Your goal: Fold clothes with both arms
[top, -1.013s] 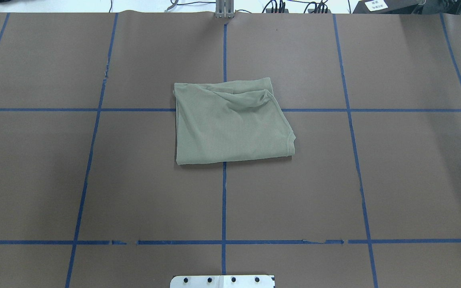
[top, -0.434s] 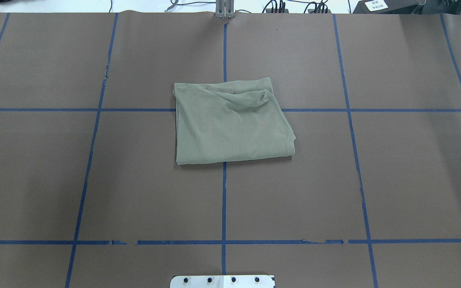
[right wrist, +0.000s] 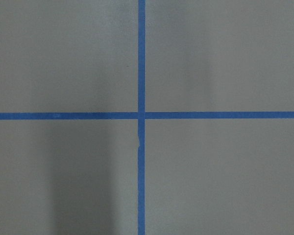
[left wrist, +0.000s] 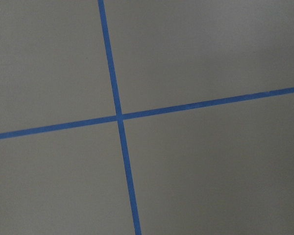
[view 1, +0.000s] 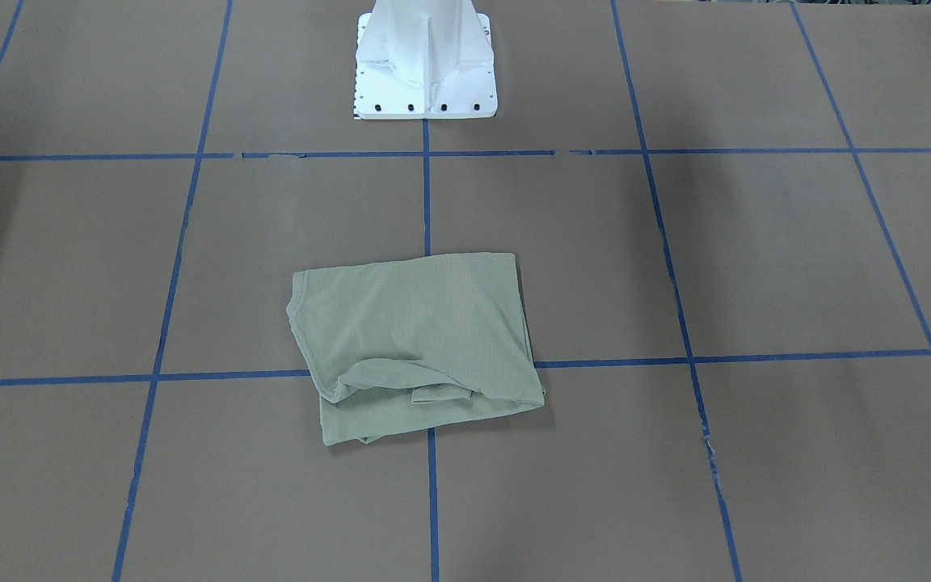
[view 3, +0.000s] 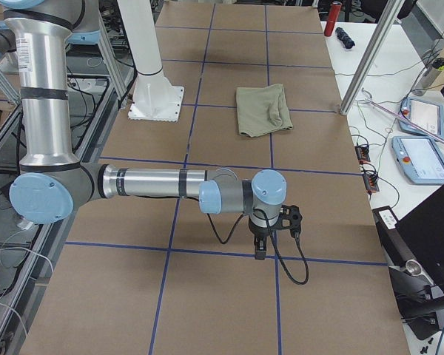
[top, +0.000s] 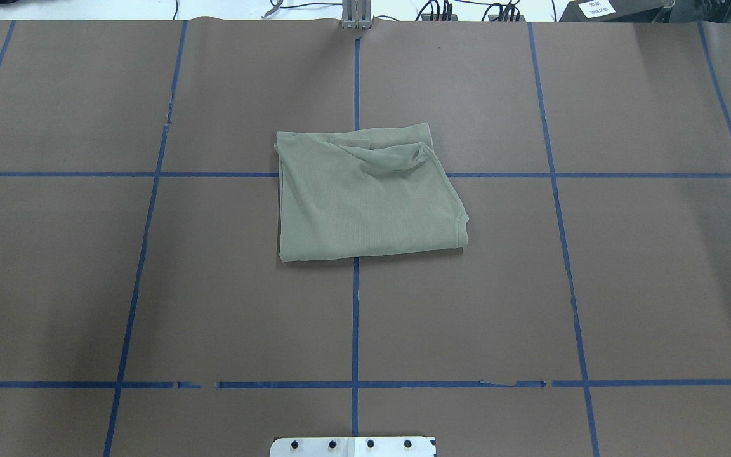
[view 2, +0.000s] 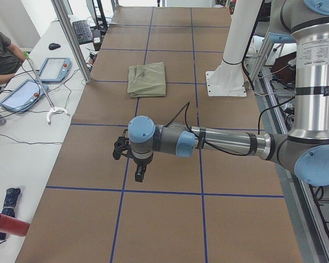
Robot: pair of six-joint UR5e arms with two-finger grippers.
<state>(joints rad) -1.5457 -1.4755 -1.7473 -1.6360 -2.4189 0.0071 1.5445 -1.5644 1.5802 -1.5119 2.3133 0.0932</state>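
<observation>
Even, diffuse light from above reaches me across the table (top: 594,285). Broad soft shadows dim its left and right ends; a thin one lines the robot-side edge of the shirt (top: 365,203). My right wrist view carries a faint dark band.

No legible text anywhere, white label (top: 596,7) on a dark box (top: 633,9), print too small to read

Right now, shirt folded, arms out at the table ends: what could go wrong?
1. The shirt is rumpled along its far edge, with a loose flap; the fold may slump open.
2. Both wrist views show only tape, so the left gripper and right gripper would start any re-grasp blind.
</observation>
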